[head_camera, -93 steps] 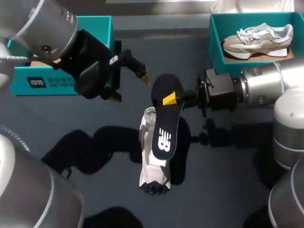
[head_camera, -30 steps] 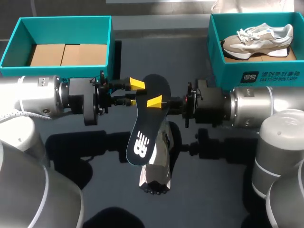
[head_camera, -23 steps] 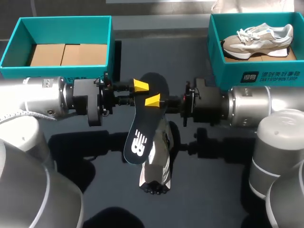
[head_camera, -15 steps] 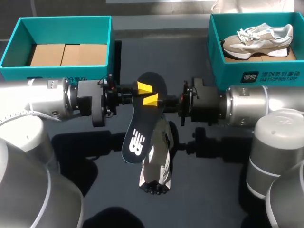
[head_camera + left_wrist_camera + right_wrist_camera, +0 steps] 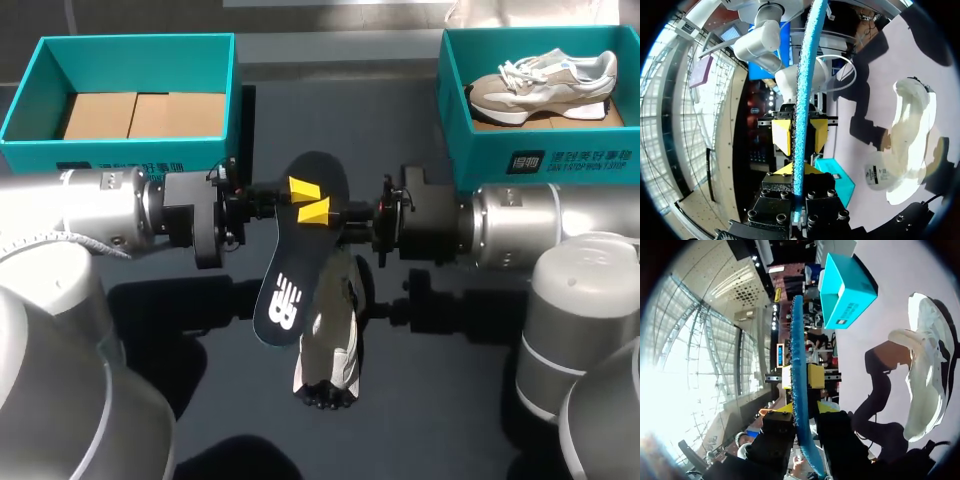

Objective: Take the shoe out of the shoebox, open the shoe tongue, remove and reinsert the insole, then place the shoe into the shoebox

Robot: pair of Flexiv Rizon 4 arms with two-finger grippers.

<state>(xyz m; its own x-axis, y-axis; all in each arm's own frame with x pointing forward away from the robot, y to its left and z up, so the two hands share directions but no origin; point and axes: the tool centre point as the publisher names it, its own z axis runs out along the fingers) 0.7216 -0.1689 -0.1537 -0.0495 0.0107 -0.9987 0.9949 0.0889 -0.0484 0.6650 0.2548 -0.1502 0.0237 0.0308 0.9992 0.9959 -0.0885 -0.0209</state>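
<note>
A dark insole (image 5: 292,275) with a white logo hangs tilted above the table, its upper end between my two grippers. My left gripper (image 5: 298,188) comes in from the left and is shut on that end; in the left wrist view the insole's blue edge (image 5: 802,75) runs up from between its fingers (image 5: 799,175). My right gripper (image 5: 318,210) faces it from the right, and its fingers (image 5: 805,410) stand slightly apart around the insole (image 5: 796,340). The white shoe (image 5: 328,340) lies on the table below, also seen in both wrist views (image 5: 912,135) (image 5: 930,385).
A teal shoebox (image 5: 40,140) with a cardboard floor stands at the back left. A second teal shoebox (image 5: 455,130) at the back right holds another pale sneaker (image 5: 545,80). Both arms stretch level across the middle of the table.
My left gripper has closed onto the insole's upper end. My right gripper's fingers have parted a little. Both grippers drifted together, and the insole's lower end swung slightly left.
</note>
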